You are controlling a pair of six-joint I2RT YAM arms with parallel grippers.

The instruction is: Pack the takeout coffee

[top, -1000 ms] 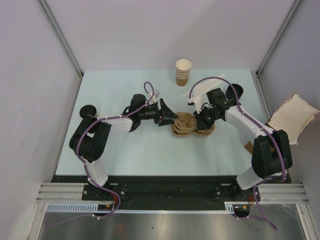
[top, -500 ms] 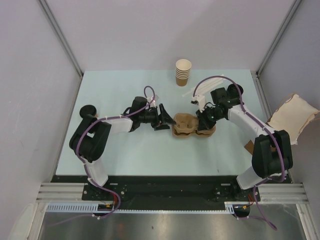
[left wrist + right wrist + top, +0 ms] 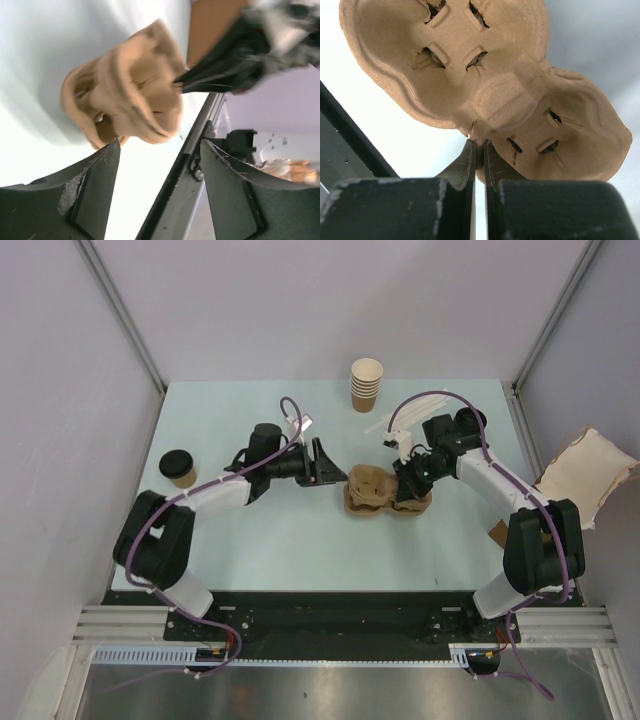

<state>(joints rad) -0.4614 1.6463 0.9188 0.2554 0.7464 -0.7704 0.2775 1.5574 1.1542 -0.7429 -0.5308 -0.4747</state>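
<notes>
The takeout coffee (image 3: 179,468), a small tan cup with a black lid, stands upright at the left side of the pale table (image 3: 270,540), right beside the left forearm. At the table's centre lies a brown pulp cup tray (image 3: 372,490). The left gripper (image 3: 335,468) hovers just left of the tray with its jaws spread and nothing between them. The right gripper (image 3: 405,486) is pinched tight on the tray's thin rim (image 3: 476,131) between two cup wells. A stack of lidless paper cups (image 3: 366,385) stands at the far edge
</notes>
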